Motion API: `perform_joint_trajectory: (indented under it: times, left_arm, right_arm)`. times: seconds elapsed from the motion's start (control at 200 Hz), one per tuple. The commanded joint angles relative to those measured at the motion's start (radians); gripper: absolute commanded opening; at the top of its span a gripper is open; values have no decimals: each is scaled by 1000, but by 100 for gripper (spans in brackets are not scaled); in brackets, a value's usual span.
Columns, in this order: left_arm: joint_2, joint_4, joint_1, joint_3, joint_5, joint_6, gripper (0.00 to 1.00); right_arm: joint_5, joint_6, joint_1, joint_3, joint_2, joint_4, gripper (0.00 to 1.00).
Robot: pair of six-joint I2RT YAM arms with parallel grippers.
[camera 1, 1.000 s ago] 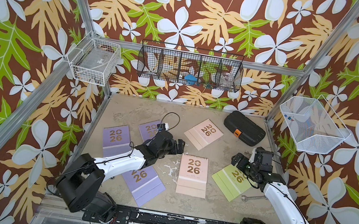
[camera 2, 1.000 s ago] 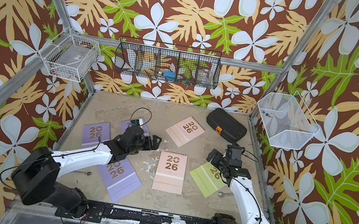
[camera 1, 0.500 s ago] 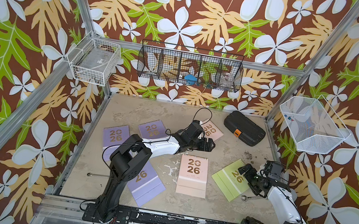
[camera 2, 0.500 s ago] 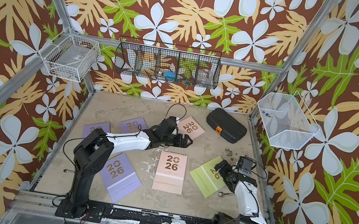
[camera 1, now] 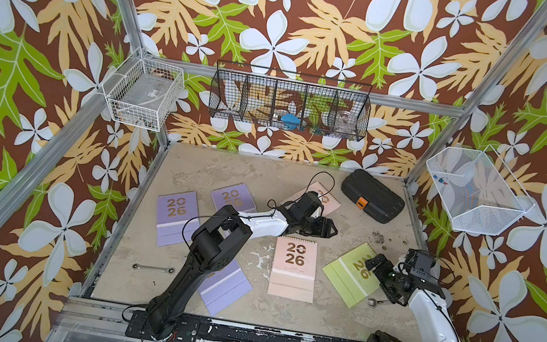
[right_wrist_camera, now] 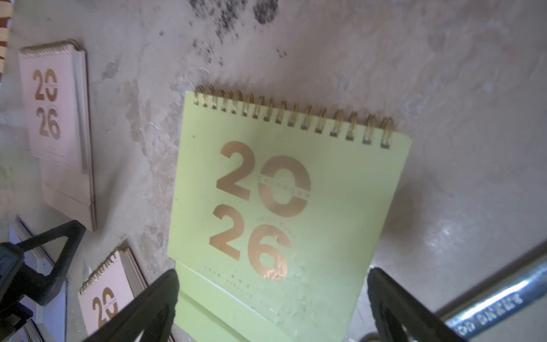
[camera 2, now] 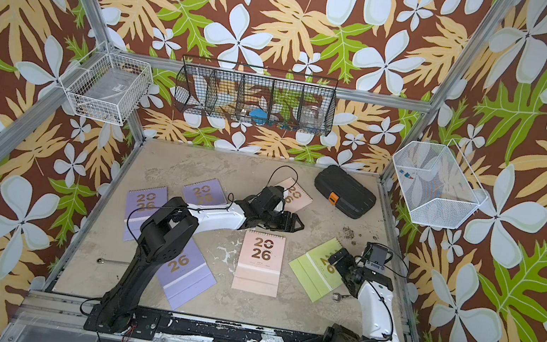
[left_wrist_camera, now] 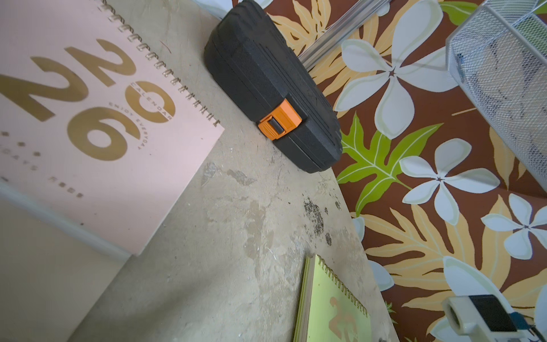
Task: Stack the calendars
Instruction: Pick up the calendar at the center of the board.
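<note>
Several calendars lie flat and apart on the table. Three are lilac (camera 1: 176, 218) (camera 1: 234, 196) (camera 1: 227, 287), and my left arm crosses the nearest. A pale pink calendar (camera 1: 293, 271) sits mid-table. A second pink calendar (camera 1: 331, 197) (left_wrist_camera: 103, 133) lies farther back. My left gripper (camera 1: 328, 227) (camera 2: 295, 224) hangs between the two pink ones over bare table, jaws apart and empty. The green calendar (camera 1: 345, 282) (right_wrist_camera: 281, 192) lies at the right. My right gripper (camera 1: 382, 276) (right_wrist_camera: 272, 274) is open, its fingers (right_wrist_camera: 159, 296) above the green calendar.
A black case (camera 1: 371, 200) with an orange latch lies at the back right. One wrench (camera 1: 376, 302) rests by the green calendar, another wrench (camera 1: 154, 268) near the left edge. Wire baskets hang on the walls: white (camera 1: 143, 93), black (camera 1: 290, 102), white mesh (camera 1: 473, 190).
My left arm has swung from the lilac calendars across to the far pink one. My right gripper has drawn back over the green calendar. No calendar has moved.
</note>
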Motion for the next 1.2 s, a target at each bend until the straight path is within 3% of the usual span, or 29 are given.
perform_joint_trajectory:
  times: [0.0,0.3,0.53,0.666,0.786,1.041,1.196]
  left_arm:
    - [11,2,-13,12,23,-14,73]
    - [62,6,-45,44,36,-51,54]
    - [99,6,-52,61,54,-67,31]
    - [123,5,-54,70,74,-81,23]
    - [145,1,-54,87,101,-100,19]
    - [173,-41,-57,120,111,-103,16]
    - [181,-67,-57,135,110,-96,15]
  right_arm:
    - [-9,-5,-1,-6,12,7,100]
    - [-46,-8,-9,-54,20,33,100]
    - [-174,-19,-75,-81,47,86,100]
    - [-227,-17,-98,-98,59,108,100]
    - [-247,-17,-99,-92,81,104,100]
    - [-135,11,-100,-90,30,20,100]
    - [-139,9,-100,-99,37,23,100]
